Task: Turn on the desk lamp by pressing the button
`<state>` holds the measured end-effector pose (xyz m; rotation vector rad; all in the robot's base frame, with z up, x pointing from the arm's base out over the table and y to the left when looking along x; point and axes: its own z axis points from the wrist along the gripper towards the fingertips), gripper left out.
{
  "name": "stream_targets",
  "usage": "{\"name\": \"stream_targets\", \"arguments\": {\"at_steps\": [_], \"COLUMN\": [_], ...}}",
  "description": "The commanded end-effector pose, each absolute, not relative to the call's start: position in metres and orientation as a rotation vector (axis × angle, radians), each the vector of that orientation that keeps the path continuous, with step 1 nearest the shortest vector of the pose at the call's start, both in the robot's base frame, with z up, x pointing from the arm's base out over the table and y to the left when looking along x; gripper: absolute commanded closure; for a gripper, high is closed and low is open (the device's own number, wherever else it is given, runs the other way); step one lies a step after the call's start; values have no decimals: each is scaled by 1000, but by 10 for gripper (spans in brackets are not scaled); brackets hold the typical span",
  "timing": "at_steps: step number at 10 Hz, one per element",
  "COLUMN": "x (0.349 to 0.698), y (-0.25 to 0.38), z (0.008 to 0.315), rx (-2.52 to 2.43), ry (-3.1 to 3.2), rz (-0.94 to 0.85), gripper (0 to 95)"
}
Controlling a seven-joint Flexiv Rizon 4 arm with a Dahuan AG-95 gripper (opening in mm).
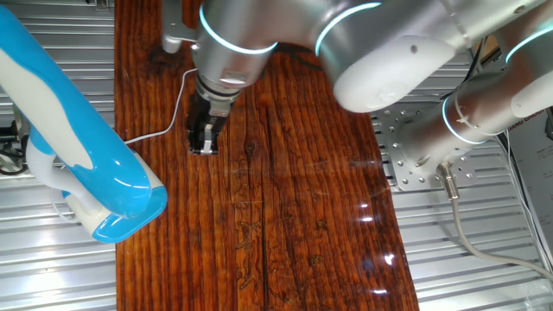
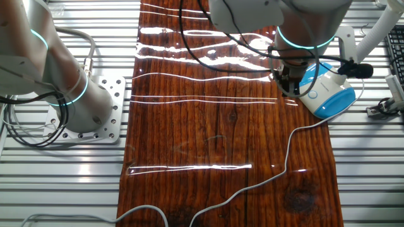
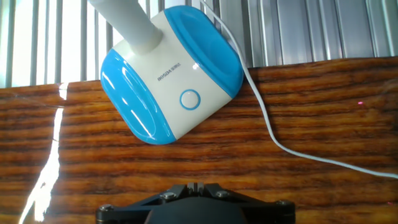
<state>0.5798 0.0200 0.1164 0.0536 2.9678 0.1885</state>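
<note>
The desk lamp (image 1: 78, 130) has a long sky-blue and white body slanting across the left of one fixed view. Its rounded blue and white base (image 3: 168, 74) fills the upper middle of the hand view, with a round ringed button (image 3: 189, 99) on its white centre. The base also shows in the other fixed view (image 2: 328, 94), at the wooden board's right edge. A thin white cord (image 3: 267, 124) runs from the base across the wood. My gripper (image 3: 194, 185) is shut and empty, fingertips touching, hovering over the wood just short of the base, apart from the button. It shows in both fixed views too (image 1: 203, 145) (image 2: 287, 82).
The wooden board (image 1: 285, 216) lies on a ribbed metal table (image 2: 366, 176). The arm's mounting plate (image 2: 95, 107) stands beside the board. The cord (image 2: 287, 151) trails along the board to its near end. A small metal fitting (image 2: 385, 106) sits beyond the lamp base.
</note>
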Motion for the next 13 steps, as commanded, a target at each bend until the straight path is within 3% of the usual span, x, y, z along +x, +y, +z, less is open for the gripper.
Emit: {"name": "stream_targets", "arguments": {"at_steps": [1, 13], "x": [582, 582], "y": [21, 21], "z": [115, 115], "rx": [-10, -2], "ry": [2960, 2993], "rz": [176, 221], "gripper": [950, 950]}}
